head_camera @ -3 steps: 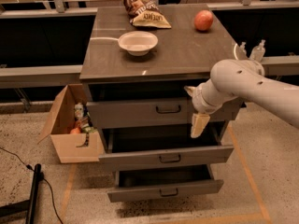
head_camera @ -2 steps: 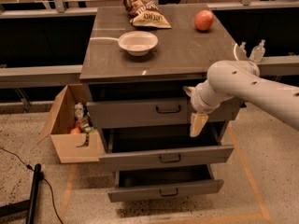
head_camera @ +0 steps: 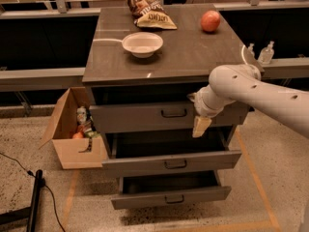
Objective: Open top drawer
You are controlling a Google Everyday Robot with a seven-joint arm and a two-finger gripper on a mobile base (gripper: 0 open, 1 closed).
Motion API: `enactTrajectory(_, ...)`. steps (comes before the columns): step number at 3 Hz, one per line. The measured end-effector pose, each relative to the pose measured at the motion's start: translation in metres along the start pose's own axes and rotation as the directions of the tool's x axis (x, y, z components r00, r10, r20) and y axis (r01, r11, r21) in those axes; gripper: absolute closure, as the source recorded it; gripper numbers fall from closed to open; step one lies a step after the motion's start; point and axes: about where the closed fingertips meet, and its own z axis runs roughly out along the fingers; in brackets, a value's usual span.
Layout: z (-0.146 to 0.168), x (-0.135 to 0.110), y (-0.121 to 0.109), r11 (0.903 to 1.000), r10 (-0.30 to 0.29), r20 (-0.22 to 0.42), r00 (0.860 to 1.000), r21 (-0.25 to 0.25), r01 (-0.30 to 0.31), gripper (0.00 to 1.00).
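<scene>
three drawers (head_camera: 140, 118) (head_camera: 169, 164) (head_camera: 169, 197), one bowl (head_camera: 142, 43), one apple (head_camera: 210, 21)

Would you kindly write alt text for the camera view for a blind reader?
The end effector hangs before the top drawer, beside its handle; a bowl, red fruit and chip bag sit on the cabinet.

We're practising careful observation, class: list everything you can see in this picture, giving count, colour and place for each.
cabinet: one, grey-brown top, centre
top drawer: one, grey, uppermost, dark handle
lower drawers: two, grey, below it, both pulled out
bowl: one, white, on cabinet top
chip bag: one, brown, back of top
fruit: one, red, back right of top
box: one, cardboard, floor left of cabinet, items inside
bottles: two, clear, ledge at right
rod: one, black, floor bottom left
arm: one, white, reaching in from right
pincer: one, cream, at top drawer's front, right of handle
</scene>
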Motion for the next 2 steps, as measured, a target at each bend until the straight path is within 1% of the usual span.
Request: enactTrajectory(2,0.0062,0.0013,-0.0008,0.9999,-0.005,-0.011,1.0,-0.013,0.005,0.65)
